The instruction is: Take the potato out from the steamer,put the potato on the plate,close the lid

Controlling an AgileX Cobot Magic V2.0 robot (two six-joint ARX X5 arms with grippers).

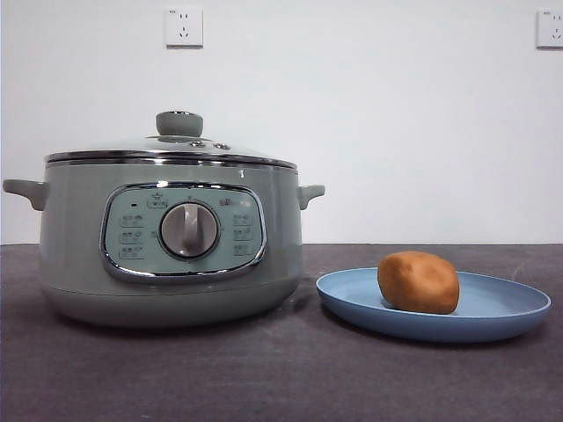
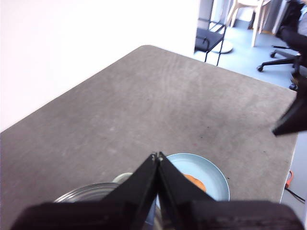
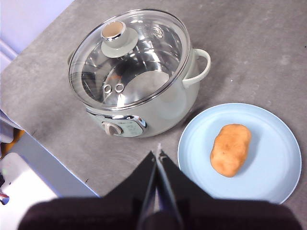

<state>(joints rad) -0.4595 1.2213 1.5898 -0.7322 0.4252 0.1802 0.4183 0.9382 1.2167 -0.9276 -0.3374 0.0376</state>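
The sage-green steamer point(image 1: 171, 242) stands on the table with its glass lid point(image 1: 176, 148) resting on the rim; from above the steamer point(image 3: 144, 103) and lid point(image 3: 129, 57) show closed. To its right lies the orange-brown potato point(image 1: 419, 282) on the light-blue plate point(image 1: 501, 312), also seen as potato point(image 3: 230, 149) on plate point(image 3: 268, 177). My right gripper point(image 3: 158, 152) hangs shut high above the table, near the steamer's front. My left gripper point(image 2: 157, 155) is shut, held high above the steamer point(image 2: 91, 191) with the plate point(image 2: 213, 179) and potato point(image 2: 195, 182) partly hidden behind it.
Two wall sockets point(image 1: 183, 26) sit on the white wall behind. The table's edge point(image 3: 57, 172) runs close to the steamer's front. Chairs point(image 2: 208, 38) stand beyond the table's far corner.
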